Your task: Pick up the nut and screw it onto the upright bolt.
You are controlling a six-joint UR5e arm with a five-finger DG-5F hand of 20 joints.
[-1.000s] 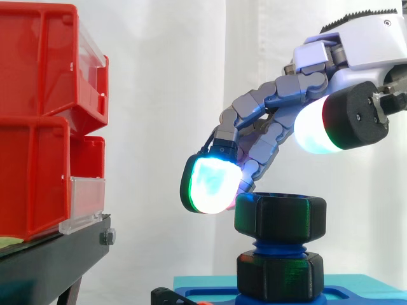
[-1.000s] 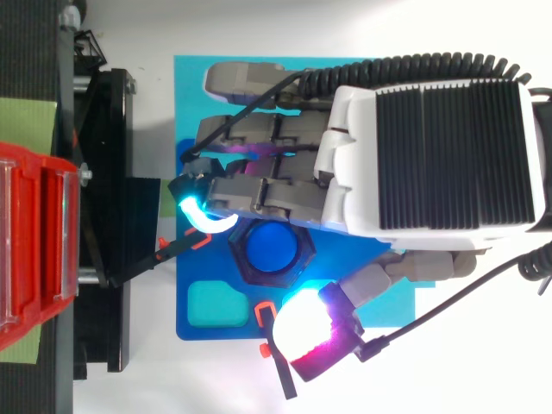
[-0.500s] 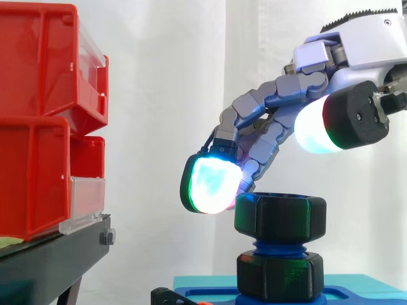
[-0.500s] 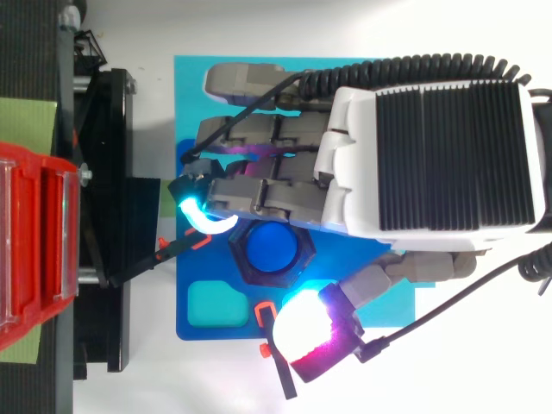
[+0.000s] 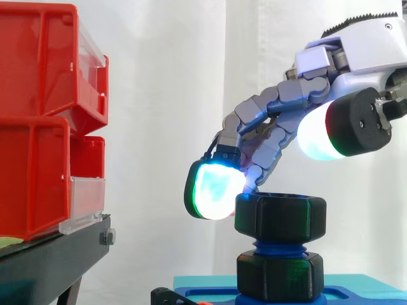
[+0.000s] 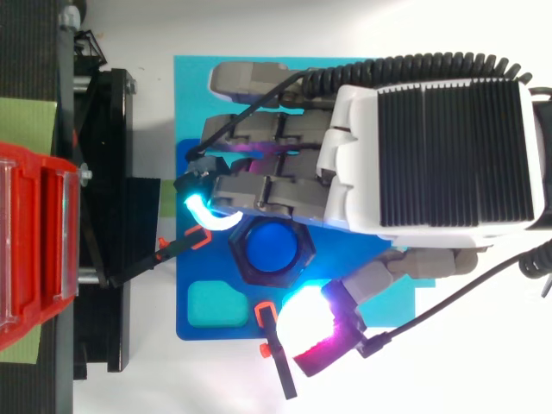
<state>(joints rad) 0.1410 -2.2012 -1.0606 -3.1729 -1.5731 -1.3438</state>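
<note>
A black hex nut (image 5: 280, 217) sits on top of the upright blue bolt (image 6: 272, 248), above a second black nut (image 5: 280, 276) at the bolt's foot. My hand (image 5: 356, 51) hovers over and beside it, open. Its curved fingers reach down past the nut's left top edge, with a cyan-glowing fingertip (image 5: 213, 189) just left of the nut. The thumb's white and red pad (image 5: 324, 130) stays well above the nut on the right, apart from it. Nothing is held. From above, the fingers (image 6: 259, 194) lie alongside the nut and the thumb pad (image 6: 315, 332) on its other side.
The bolt stands on a blue base (image 6: 191, 326) on a teal plate (image 6: 185, 82). Stacked red bins (image 5: 44, 114) on a black stand (image 5: 57, 254) are to the left. Small black and orange clips (image 6: 185, 244) lie on the base near the nut.
The hand has barely moved. Its glowing fingertip now sits a little closer to the nut's left edge. The nut has not moved.
</note>
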